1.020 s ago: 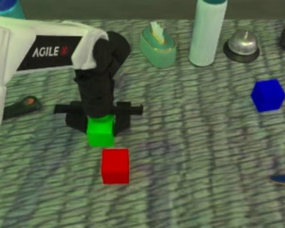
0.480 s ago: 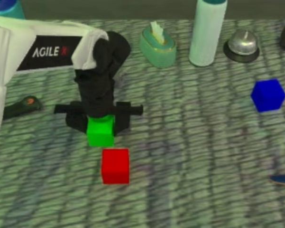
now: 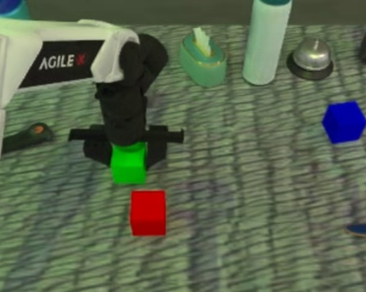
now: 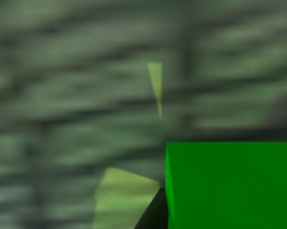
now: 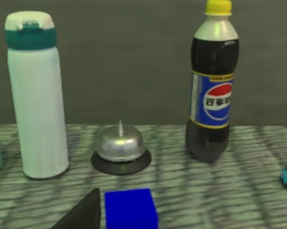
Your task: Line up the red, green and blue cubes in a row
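My left gripper (image 3: 128, 152) reaches down at the table's left, shut on the green cube (image 3: 129, 165); in the left wrist view the green cube (image 4: 231, 186) fills one corner with a dark finger (image 4: 153, 214) against its side. The red cube (image 3: 148, 212) lies on the cloth just in front of the green one, apart from it. Far off at the right the blue cube (image 3: 344, 121) sits alone. My right arm is outside the top view; its wrist view shows one dark finger (image 5: 86, 214) beside the blue cube (image 5: 130, 209), not touching it.
Along the back stand a teal tissue box (image 3: 202, 56), a white flask (image 3: 266, 39), a silver bell (image 3: 310, 58) and a cola bottle (image 5: 211, 95). A dark tool with an orange button (image 3: 25, 137) lies at the left. A small blue object (image 3: 362, 230) lies at the right edge.
My left arm and gripper have shifted slightly towards the back of the table, and the green cube has moved a little with them. The red and blue cubes have stayed put.
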Available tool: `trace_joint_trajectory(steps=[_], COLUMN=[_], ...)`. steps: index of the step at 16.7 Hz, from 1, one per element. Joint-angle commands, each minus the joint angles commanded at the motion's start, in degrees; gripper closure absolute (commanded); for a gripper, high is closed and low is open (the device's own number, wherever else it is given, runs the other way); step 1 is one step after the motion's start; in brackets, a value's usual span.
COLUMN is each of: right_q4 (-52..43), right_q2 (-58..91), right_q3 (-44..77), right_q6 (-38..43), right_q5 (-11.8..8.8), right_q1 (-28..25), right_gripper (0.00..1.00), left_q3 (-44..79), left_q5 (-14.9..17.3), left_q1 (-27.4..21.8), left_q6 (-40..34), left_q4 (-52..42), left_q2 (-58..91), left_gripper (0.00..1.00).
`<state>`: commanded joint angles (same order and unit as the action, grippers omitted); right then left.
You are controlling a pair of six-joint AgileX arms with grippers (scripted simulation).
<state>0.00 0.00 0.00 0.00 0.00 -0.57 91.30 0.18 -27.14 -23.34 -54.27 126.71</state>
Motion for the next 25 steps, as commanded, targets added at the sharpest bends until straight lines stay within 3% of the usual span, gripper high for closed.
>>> trace_joint_trajectory(steps=[5,11,14,21,25], right_q4=[0.00,0.00,0.00,0.00,0.00], right_q2=[0.00,0.00,0.00,0.00,0.00], right_q3=[0.00,0.00,0.00,0.00,0.00], right_q6=[0.00,0.00,0.00,0.00,0.00], right_q5=[0.00,0.00,0.00,0.00,0.00], right_q1=[0.00,0.00,0.00,0.00,0.00], right_gripper=[0.00,0.00,0.00,0.00,0.00], left_q3=[6.21,6.93,7.83,10.05,10.19], left_q5=[-0.03,-0.05,-0.08,-0.15,-0.16], left_q1=[0.83,0.47,-3.14,-17.11,-18.28], left_q6=[-0.14,-0.18,-4.18,-20.30,-21.48], left_q4=[-10.20,-11.19,-12.11,-15.23,-15.43], left_q2=[-3.44,-3.86,-3.82,-4.73,-4.95], left_gripper=[1.00,1.00,1.00,1.00,1.00])
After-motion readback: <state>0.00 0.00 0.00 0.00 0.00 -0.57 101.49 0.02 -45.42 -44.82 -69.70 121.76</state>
